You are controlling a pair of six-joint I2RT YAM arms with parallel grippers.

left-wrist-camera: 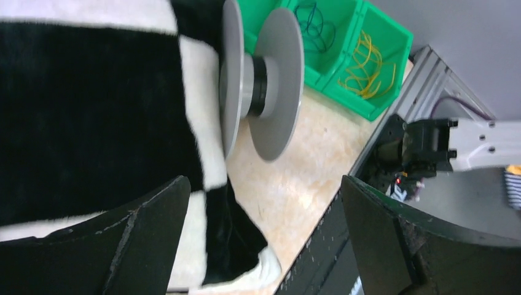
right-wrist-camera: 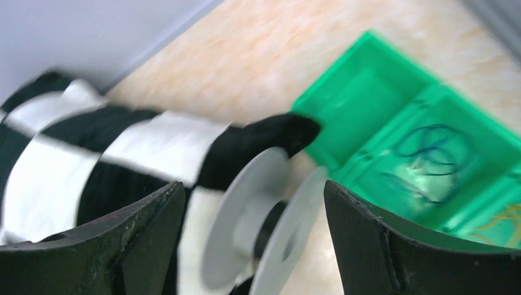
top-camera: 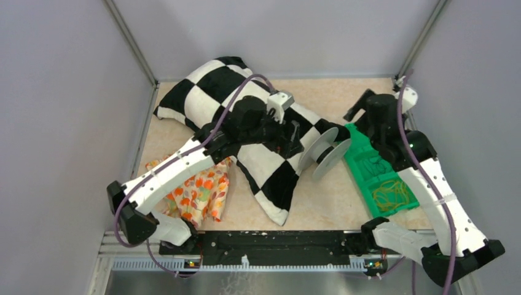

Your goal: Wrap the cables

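The left tool (left-wrist-camera: 264, 181) and right tool (right-wrist-camera: 253, 187) both gape wide, holding nothing. The cables (right-wrist-camera: 430, 150) lie looped in the green bin's (right-wrist-camera: 350, 104) middle compartment, apart from the spool (right-wrist-camera: 236, 209). Likely fault: the thin wire slipping the pinch or snagging a divider.

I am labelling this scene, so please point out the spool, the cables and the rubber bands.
spool (left-wrist-camera: 281, 67): left wrist view, on its fully visible grey disc.
cables (left-wrist-camera: 319, 27): left wrist view, on the thin dark loops.
rubber bands (left-wrist-camera: 367, 67): left wrist view, on the middle of the yellow tangle.
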